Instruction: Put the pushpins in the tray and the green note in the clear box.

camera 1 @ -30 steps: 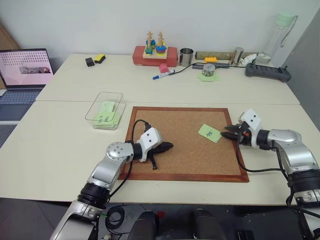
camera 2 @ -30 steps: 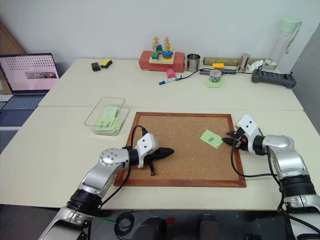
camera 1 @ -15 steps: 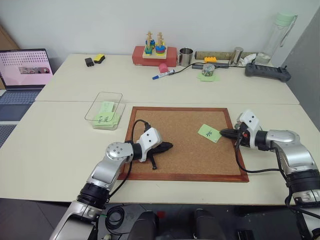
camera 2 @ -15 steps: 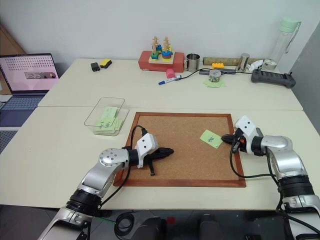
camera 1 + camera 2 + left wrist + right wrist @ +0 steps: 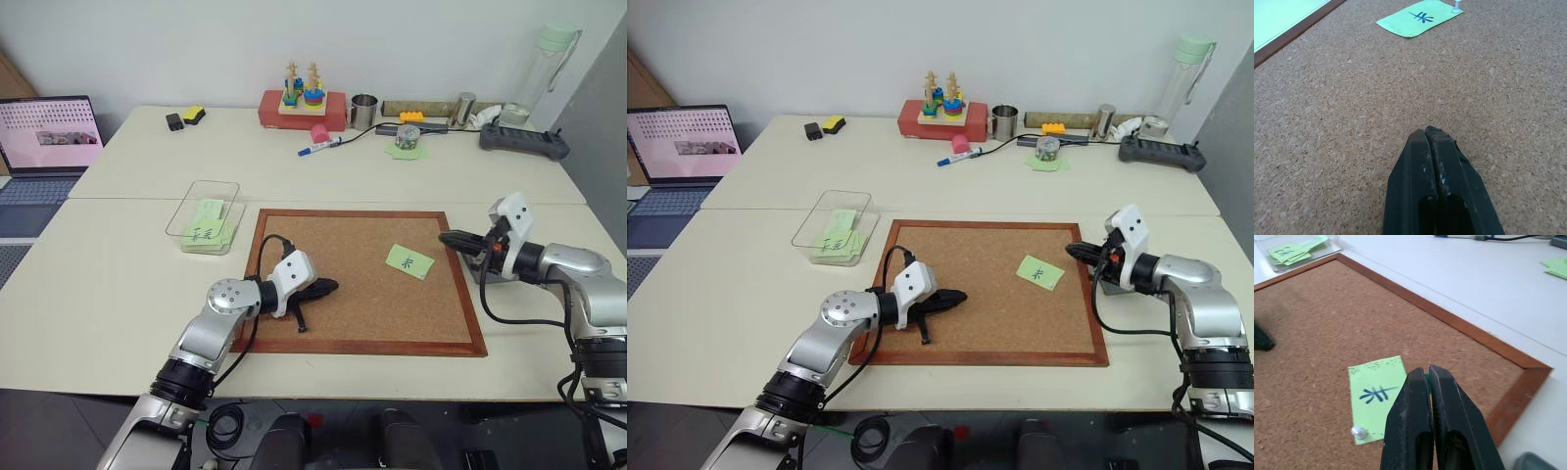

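a green pushpin [image 5: 1427, 377] is pinched in the closed right gripper [image 5: 1428, 369] above the green note [image 5: 1376, 395]; the left gripper [image 5: 1431, 132] is closed, empty.

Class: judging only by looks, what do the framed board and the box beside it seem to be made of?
Board: probably cork, matte; brown speckled grain, with a smooth reddish-brown frame, likely wood.
Clear box: probably hard plastic, glossy; the green notes inside show through its walls.

Left hand [image 5: 328, 287] low over the corkboard's [image 5: 362, 294] near-left part, fingers pressed together, pointing toward the board's middle, right hand [image 5: 448, 237] raised above the board's right frame, fingers pinched on a green pushpin [image 5: 1427, 378]
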`<act>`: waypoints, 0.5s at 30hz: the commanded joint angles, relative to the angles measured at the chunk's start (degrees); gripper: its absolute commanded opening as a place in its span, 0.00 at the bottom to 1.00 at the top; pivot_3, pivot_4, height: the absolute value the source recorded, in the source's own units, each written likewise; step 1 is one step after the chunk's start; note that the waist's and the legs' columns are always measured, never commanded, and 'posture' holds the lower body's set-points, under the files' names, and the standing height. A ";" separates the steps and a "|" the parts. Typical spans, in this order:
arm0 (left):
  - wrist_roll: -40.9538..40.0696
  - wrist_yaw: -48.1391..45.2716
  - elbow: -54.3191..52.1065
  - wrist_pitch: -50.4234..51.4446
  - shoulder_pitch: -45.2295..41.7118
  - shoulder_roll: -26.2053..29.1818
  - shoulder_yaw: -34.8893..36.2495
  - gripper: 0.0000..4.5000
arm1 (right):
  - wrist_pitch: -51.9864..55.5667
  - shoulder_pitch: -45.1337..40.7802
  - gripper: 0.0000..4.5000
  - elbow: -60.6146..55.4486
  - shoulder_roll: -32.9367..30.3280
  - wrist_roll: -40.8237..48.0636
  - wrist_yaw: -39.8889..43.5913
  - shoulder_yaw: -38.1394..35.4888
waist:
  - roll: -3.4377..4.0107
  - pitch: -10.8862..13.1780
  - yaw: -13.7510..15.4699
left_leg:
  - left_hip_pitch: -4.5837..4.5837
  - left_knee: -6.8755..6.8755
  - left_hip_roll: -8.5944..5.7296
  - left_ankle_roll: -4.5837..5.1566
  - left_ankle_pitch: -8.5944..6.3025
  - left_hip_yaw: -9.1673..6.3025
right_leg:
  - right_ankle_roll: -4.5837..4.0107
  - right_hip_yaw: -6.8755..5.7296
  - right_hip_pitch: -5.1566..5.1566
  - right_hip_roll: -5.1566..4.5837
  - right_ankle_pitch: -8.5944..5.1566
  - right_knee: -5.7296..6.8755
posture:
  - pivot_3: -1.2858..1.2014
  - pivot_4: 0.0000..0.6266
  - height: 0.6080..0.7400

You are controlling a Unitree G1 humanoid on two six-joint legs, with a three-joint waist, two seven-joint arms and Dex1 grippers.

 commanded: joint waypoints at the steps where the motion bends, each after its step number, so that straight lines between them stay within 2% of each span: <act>1: 1.70 -0.58 0.83 1.15 1.45 0.74 -1.74 0.00 | 0.39 2.51 0.00 -0.15 -3.56 -1.35 -3.29 -4.13 | 0.00 0.00 0.03 | 0.00 0.00 0.00 0.00 0.00 0.02 | 0.00 -0.01 0.00 0.00 0.00 0.00 | 0.52 0.24 1.00; 8: 1.72 -0.70 0.98 0.97 1.41 0.57 -1.99 0.00 | 0.21 9.09 0.00 0.00 -5.70 -3.21 -5.50 -5.00 | 0.02 -0.01 -0.04 | 0.01 -0.01 0.01 0.00 0.00 0.15 | 0.00 0.03 0.01 0.00 0.00 0.00 | 0.52 0.24 1.00; 13: 1.74 -0.90 1.36 0.85 1.01 0.57 -2.12 0.00 | -0.34 10.24 0.00 0.69 -5.59 -4.11 -6.18 -4.16 | 0.04 -0.03 -0.07 | 0.04 0.00 0.02 0.01 0.00 0.16 | 0.01 0.05 0.02 0.01 -0.01 0.00 | 0.52 0.24 1.00; 15: 1.76 -0.93 1.38 0.81 0.99 0.60 -2.13 0.00 | -0.54 10.13 0.10 1.14 -5.36 -4.41 -6.49 -4.21 | 0.04 -0.03 -0.06 | 0.03 0.00 0.01 0.01 0.00 0.17 | 0.01 0.04 0.02 0.01 -0.01 0.00 | 0.52 0.24 1.00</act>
